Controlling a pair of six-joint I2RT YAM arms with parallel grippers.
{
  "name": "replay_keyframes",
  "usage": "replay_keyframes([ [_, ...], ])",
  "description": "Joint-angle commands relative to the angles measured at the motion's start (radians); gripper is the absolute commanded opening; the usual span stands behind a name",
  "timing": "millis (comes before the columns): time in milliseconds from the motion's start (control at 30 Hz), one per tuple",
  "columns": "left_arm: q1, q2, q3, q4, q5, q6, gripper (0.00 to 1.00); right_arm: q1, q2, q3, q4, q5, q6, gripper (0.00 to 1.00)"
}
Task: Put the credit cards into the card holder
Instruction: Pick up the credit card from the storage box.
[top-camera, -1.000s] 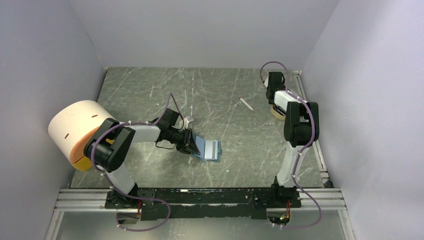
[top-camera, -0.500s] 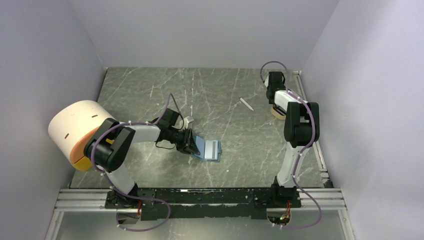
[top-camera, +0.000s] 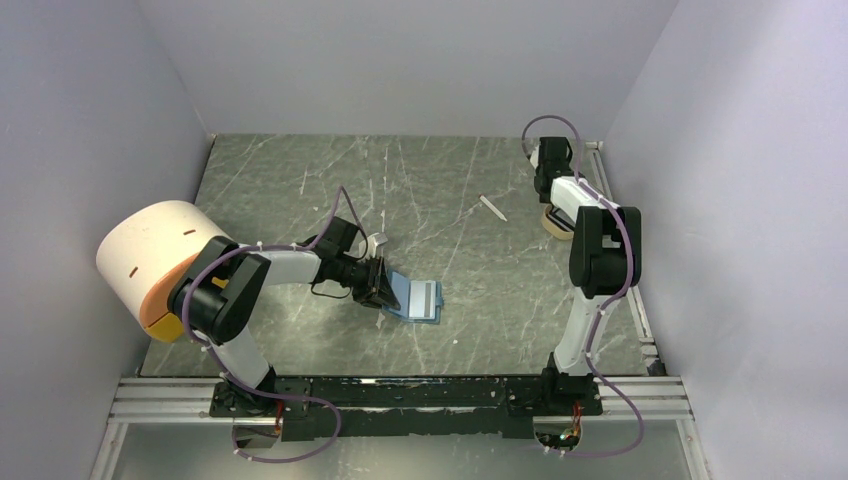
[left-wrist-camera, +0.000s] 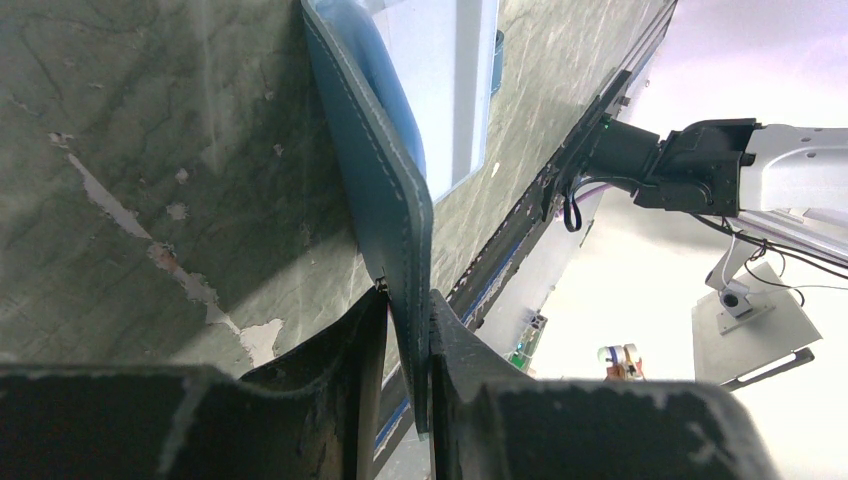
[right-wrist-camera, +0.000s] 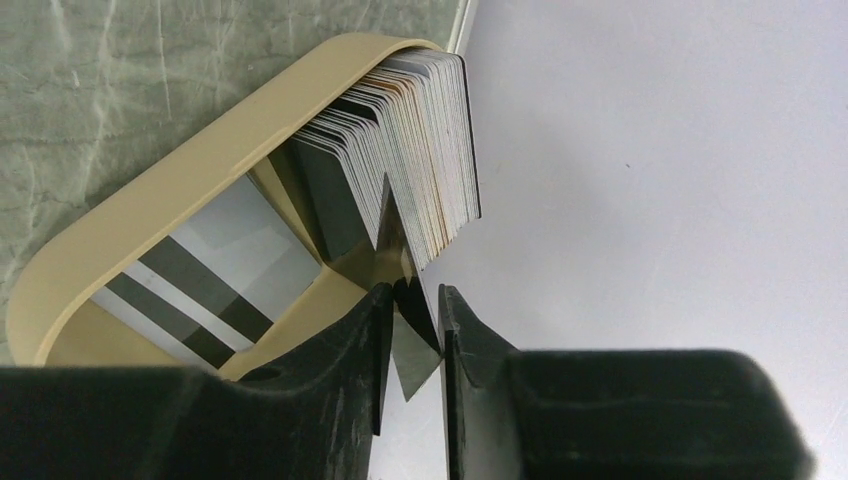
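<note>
Two claws engaged: left claw (left-wrist-camera: 408, 330) clamped on card holder (left-wrist-camera: 385, 200) flap, mid worktop (top-camera: 300, 180); right claw (right-wrist-camera: 413, 330) closing around one credit card (right-wrist-camera: 395, 240) from packed stack (right-wrist-camera: 430, 130) in tan tray (right-wrist-camera: 180, 190). Risk: neighbouring cards drag out, or thin grip slips.

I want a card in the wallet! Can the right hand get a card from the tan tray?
Probably yes: the right hand is around one card sticking out of the tray, and nothing blocks it.
</note>
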Motion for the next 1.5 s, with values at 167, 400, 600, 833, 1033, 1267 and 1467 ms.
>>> replay_keyframes([
  [167, 0.001, 0.005, 0.020, 0.027, 0.031, -0.003, 0.25, 0.013, -0.035, 0.043, -0.096, -0.053, 0.045, 0.09],
  [400, 0.000, 0.001, 0.012, 0.044, 0.015, -0.030, 0.22, 0.095, -0.108, 0.020, -0.223, -0.101, 0.133, 0.00],
  [600, -0.001, -0.002, -0.002, 0.068, 0.007, -0.054, 0.09, 0.198, -0.159, 0.045, -0.294, -0.050, 0.243, 0.00],
  [833, -0.006, -0.015, -0.096, 0.310, 0.067, -0.222, 0.09, 0.297, -0.230, 0.145, -0.387, -0.205, 0.493, 0.00],
  [1033, -0.013, -0.019, -0.150, 0.452, 0.058, -0.326, 0.09, 0.346, -0.388, 0.081, -0.284, -0.493, 0.675, 0.00],
  [1267, -0.014, -0.024, -0.167, 0.480, 0.037, -0.345, 0.21, 0.365, -0.580, -0.135, -0.130, -0.825, 0.949, 0.00],
  [1467, -0.012, -0.088, -0.148, 0.293, -0.059, -0.241, 0.29, 0.379, -0.701, -0.347, 0.037, -1.002, 1.121, 0.00],
])
